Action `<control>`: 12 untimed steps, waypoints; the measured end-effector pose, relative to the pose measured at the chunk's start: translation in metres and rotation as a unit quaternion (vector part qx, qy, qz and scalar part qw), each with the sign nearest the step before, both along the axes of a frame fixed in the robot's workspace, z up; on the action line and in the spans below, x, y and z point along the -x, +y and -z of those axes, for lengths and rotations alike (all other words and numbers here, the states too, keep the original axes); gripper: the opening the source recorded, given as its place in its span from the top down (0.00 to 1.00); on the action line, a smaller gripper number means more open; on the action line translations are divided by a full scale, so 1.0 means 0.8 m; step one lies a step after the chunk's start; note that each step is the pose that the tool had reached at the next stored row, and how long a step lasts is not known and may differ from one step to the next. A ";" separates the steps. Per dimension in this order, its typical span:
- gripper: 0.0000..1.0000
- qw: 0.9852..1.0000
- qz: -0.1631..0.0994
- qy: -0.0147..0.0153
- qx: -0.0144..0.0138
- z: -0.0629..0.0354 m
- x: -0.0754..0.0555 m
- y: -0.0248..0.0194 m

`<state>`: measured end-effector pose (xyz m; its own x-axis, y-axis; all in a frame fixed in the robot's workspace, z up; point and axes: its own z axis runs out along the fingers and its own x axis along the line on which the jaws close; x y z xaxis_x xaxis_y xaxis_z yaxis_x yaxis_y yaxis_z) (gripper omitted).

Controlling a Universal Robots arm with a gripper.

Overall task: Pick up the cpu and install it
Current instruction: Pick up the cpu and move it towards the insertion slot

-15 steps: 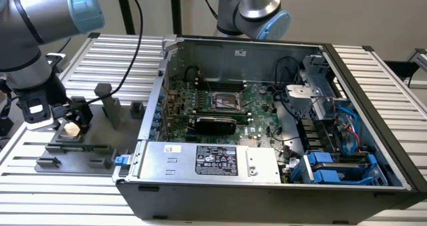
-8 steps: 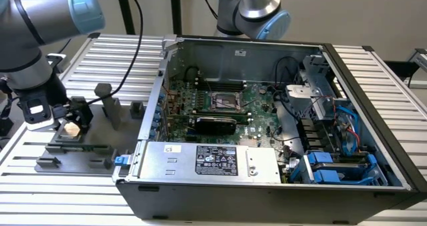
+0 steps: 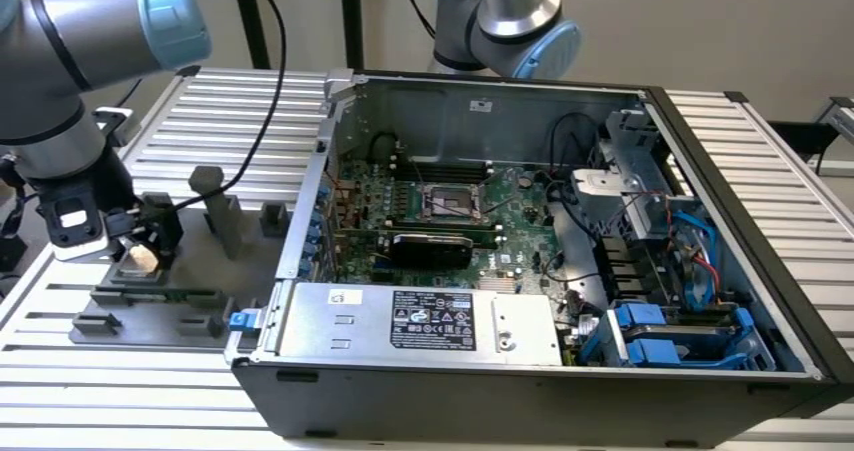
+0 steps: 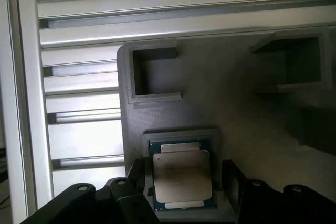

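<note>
Cpu lies flat in a shallow square seat of the grey tray, silver plate up. In the exterior view, that tray stands at nine o'clock from the open computer case, well apart from the socket on the board inside. Over the chip hangs the gripper, jaws wide, one of its fingers on each side, nothing held. I judge this the pick-up step, with the grasp not yet made. A sound grip calls for both fingers to meet opposite edges squarely, so the chip lifts level from its seat.
</note>
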<state>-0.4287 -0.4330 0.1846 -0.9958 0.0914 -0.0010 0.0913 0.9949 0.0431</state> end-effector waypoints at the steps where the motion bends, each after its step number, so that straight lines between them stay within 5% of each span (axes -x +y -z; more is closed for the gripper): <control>1: 0.31 1.000 0.000 0.000 0.000 0.000 0.000 0.0000; 3: 0.40 1.000 0.000 0.000 0.000 0.001 0.000 0.0001; 12: 0.45 1.000 0.000 0.001 0.000 0.002 0.000 0.0003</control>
<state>-0.4287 -0.4328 0.1832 -0.9958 0.0914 0.0015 0.0913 0.9949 0.0426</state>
